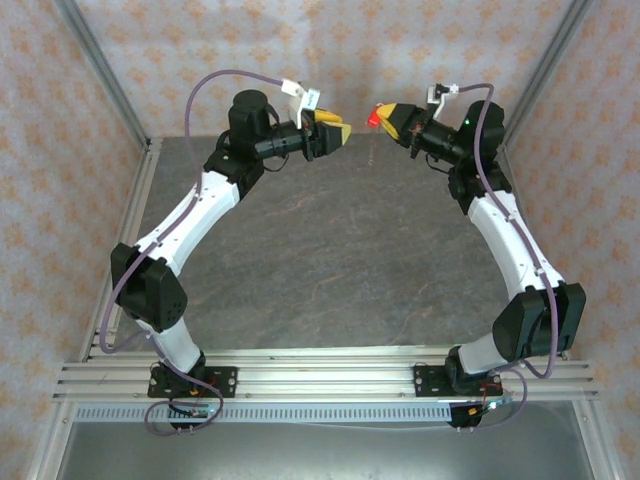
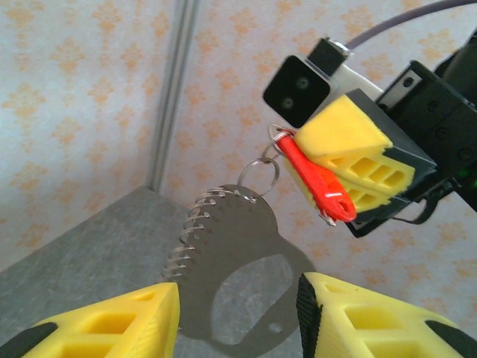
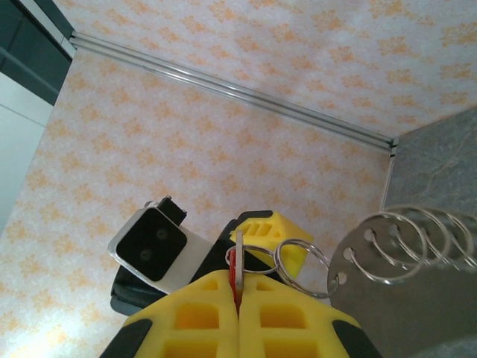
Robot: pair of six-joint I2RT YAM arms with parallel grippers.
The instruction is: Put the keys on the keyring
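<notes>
So the right gripper (image 1: 383,117) is clamped tight on the red key (image 2: 317,183), up in the air. The keyring (image 2: 231,231) sits right by it, in front of the left gripper (image 1: 342,131)'s half-spread jaws. They're not actually pinching it.

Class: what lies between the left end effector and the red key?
Left wrist view: a small wire ring and a coil-edged flat metal plate, between the left end effector and red key.
</notes>
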